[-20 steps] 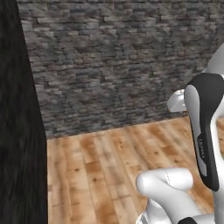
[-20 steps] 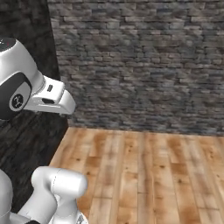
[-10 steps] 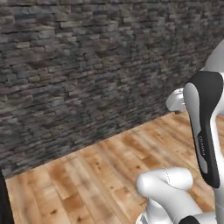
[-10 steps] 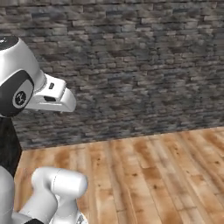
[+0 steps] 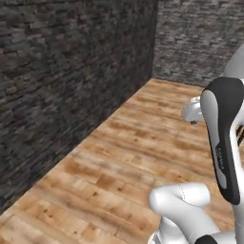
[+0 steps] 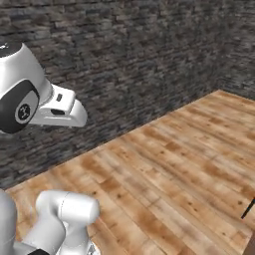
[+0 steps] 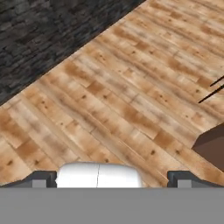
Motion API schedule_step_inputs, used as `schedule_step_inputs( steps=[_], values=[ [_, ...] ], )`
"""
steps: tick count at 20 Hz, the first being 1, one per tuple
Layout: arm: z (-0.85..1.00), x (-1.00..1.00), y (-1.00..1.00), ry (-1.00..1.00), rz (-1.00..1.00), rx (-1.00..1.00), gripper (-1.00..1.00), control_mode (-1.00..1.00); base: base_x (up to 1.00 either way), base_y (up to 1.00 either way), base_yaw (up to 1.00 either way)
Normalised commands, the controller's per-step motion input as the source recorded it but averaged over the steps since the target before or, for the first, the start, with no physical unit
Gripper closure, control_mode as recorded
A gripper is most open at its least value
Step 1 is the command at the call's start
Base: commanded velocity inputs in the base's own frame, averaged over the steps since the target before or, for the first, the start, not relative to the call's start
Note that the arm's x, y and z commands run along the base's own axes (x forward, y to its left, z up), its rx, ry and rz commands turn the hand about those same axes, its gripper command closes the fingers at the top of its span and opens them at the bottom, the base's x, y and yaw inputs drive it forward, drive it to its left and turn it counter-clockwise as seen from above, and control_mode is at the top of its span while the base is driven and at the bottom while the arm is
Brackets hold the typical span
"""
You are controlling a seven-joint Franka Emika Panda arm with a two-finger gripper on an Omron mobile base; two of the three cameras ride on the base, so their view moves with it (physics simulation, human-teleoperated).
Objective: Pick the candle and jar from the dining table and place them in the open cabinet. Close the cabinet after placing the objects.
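Left base view: a stone wall (image 5: 71,71) covers the upper left, plank floor (image 5: 124,162) runs below, and the arm (image 5: 221,138) stands at the right edge.

Right base view: wall above, floor at lower right.

Hand view: the gripper (image 7: 111,177) at the bottom is spread wide and empty; a brown corner (image 7: 213,144) sits at the right edge. I cannot tell whether it belongs to the dining table.

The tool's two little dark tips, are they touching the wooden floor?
Apart. In the hand view the tool is open, its dark fingertips wide at the bottom, and the wooden floor lies well beyond them, with a white rounded part of the robot showing between.
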Motion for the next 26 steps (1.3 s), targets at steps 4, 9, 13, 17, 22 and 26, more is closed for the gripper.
schedule_step_inputs(
  steps=[4, 9, 13, 17, 22, 26],
  values=[
    [0.0, 0.0, 0.0, 0.0, 0.0, 0.0, -1.0, 1.0, 0.34, 0.23, -0.82],
    [0.0, 0.0, 0.0, 0.0, 0.0, 0.0, -1.0, 1.0, 0.47, 0.36, -0.79],
    [0.0, 0.0, 0.0, 0.0, 0.0, 0.0, -1.0, 1.0, 0.71, 0.64, -0.71],
    [0.0, 0.0, 0.0, 0.0, 0.0, 0.0, -1.0, 1.0, 0.83, 0.78, -0.67],
    [0.0, 0.0, 0.0, 0.0, 0.0, 0.0, -1.0, 1.0, 0.78, 0.85, -0.66],
    [0.0, 0.0, 0.0, 0.0, 0.0, 0.0, -1.0, 1.0, 0.68, 0.91, -0.65]
  ],
)
